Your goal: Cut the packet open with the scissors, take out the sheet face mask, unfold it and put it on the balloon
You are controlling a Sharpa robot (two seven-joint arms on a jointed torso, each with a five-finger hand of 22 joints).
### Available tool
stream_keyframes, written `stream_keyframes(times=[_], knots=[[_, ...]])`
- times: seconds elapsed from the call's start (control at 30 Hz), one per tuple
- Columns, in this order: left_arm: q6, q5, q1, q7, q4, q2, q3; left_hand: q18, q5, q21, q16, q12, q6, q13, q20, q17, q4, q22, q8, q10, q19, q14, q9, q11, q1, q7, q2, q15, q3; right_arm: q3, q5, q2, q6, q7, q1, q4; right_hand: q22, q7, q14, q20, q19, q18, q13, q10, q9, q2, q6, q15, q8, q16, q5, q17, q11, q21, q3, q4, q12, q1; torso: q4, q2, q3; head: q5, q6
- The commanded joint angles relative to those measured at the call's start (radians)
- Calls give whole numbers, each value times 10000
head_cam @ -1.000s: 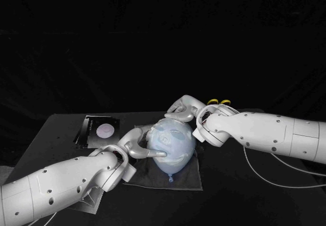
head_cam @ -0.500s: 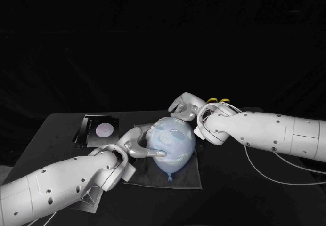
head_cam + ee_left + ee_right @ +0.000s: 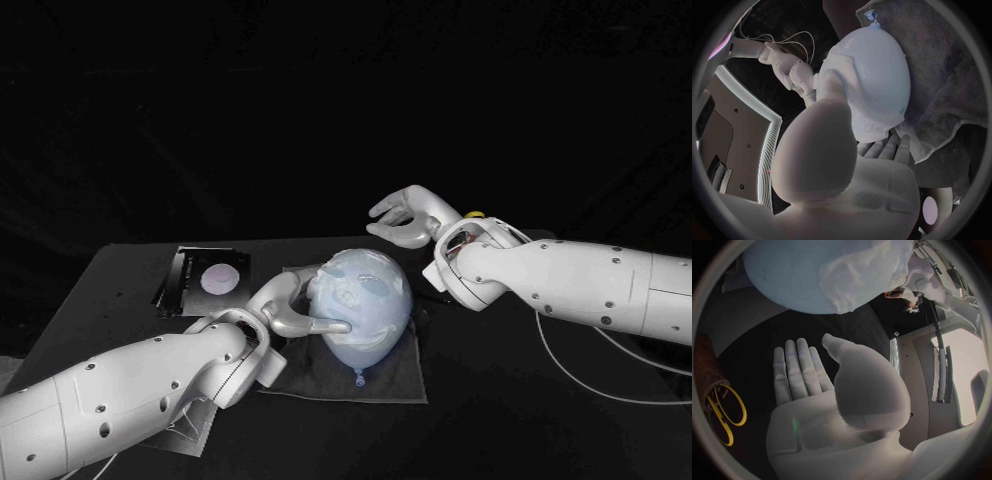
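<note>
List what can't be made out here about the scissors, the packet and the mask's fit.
- Scissors: blades hidden. In the head view the right arm covers all but a yellow handle tip; in the right wrist view they are inside the brown holder.
- Packet: print too small, head view.
- Sheet face mask: the edge beneath the left hand, which holds the balloon, is covered.
</note>
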Motion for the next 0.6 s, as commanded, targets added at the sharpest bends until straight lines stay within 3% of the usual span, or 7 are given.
stream_keyframes(times=[0.03, 0.17, 0.2, 0.37, 0.47, 0.6], knots=[[65, 216, -32, 689, 19, -33, -5, 123, 25, -33, -9, -25, 22, -7, 40, -2, 3, -10, 53, -44, -23, 3, 7, -44, -54, 1389, -99, -54, -118, -5, 1887, -230, -258, 1968, -3, 257, -406, 563, -202, 144, -390, 186, 8, -215, -12, -161, -54, 53, -76, -123, -14, -65, 35, -464, -499, 169, 7, -310, -1, 13, -2, -16, 6], [191, 415, -56, 1339, 47, -153, 14, 36, 24, -80, -89, -90, -213, -59, 67, -71, 3, -47, -1, -460, -232, -309, -77, -23, -174, 1390, -144, -28, -273, -35, 2214, -590, -119, 2330, -43, 635, -563, 523, -175, 170, -194, 279, 13, -376, 0, -263, -29, 24, -113, -129, -6, -90, 14, -627, -1039, 194, 16, -236, -6, 18, -14, -24, 8], [220, 502, -62, 1588, 70, -219, 34, -79, 17, -105, -133, -96, -327, -71, 72, -98, 2, -59, -38, -613, -299, -440, -111, -28, -277, 1389, -159, -23, -280, -52, 2257, -758, -83, 2395, -85, 811, -575, 513, -99, 170, -53, 301, 17, -366, 7, -242, -1, 3, -118, -96, -2, -85, 5, -643, -1180, 169, 27, -145, -5, 10, -22, -23, 0], [373, 885, -59, 2206, 223, -507, 159, -173, 7, -120, -165, -105, -441, -80, 74, -131, 1, -69, -68, -759, -357, -589, -147, -65, -364, 1357, -169, -35, -295, -104, 2016, -1365, 142, 2326, -319, 1388, -789, 429, 901, 155, 605, 508, 27, 8, 77, 22, 345, -247, -52, 348, 9, 63, -143, -735, -1635, -21, 105, 384, 19, -34, -26, -69, -60], [486, 1037, -41, 2403, 351, -698, 264, -275, 7, -128, -178, -103, -475, -81, 69, -150, 0, -72, -80, -841, -385, -682, -154, -112, -431, 1312, -173, -78, -297, -140, 1776, -1727, 258, 2289, -461, 1699, -809, 241, 1623, -18, 1954, 573, 20, 373, 128, 212, 702, -490, 6, 597, 9, 145, -312, -311, -1726, -103, 88, 656, 24, -57, -34, -107, -92], [757, 941, 0, 2494, 531, -968, 344, -326, 15, -133, -161, -92, -459, -73, 78, -137, -2, -76, -75, -822, -409, -635, -146, -108, -436, 1310, -169, -84, -281, -176, 1531, -2192, 456, 2136, -614, 2069, -970, 79, 2212, -272, 2920, 559, 20, 798, 157, 304, 1027, -716, 21, 767, -1, 229, -514, -145, -1778, -21, 87, 737, 26, -123, -57, -182, -143]])
